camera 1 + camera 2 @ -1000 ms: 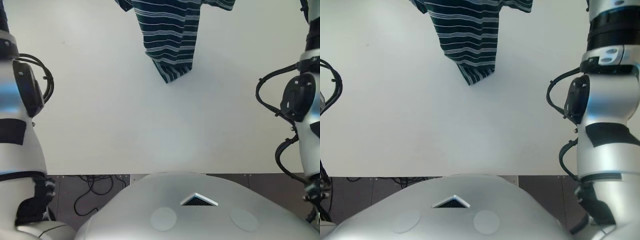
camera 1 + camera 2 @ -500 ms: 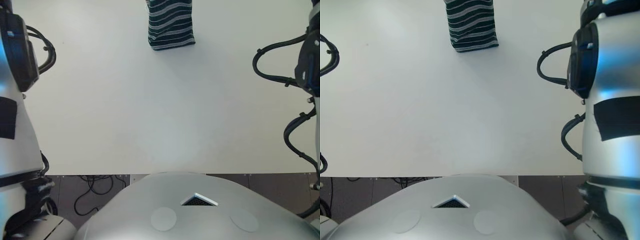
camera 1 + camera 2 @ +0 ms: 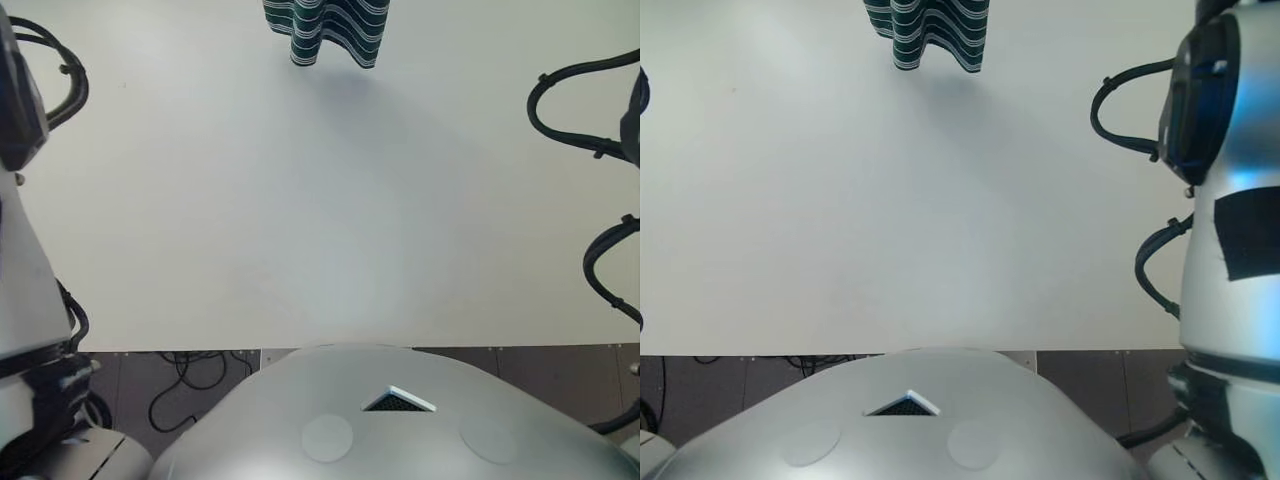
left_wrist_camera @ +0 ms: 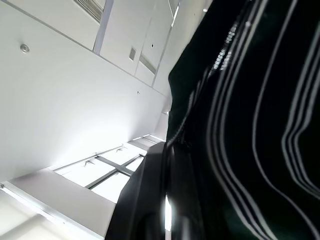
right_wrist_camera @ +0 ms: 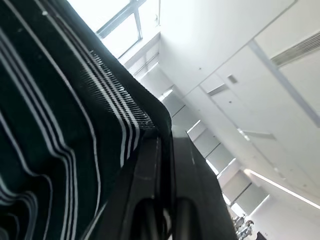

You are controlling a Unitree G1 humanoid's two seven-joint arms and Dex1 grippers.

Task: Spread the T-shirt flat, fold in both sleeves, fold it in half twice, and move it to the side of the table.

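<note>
Your left gripper (image 4: 171, 150): clamped on T-shirt (image 3: 330, 25) fabric. T-shirt: dark green, thin white stripes, hanging in loose vertical folds, hem rippled, over far middle of white table (image 3: 300, 220). Your right gripper (image 5: 164, 142): pinching shirt edge.

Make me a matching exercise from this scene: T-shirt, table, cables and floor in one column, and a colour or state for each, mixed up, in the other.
Column one:
1. T-shirt
2. table
3. cables
4. floor

Column two:
a. dark tiles
b. plain white
c. dark green with white stripes, hanging
d. black, loosely looped

Pairs: 1-c, 2-b, 3-d, 4-a
</note>
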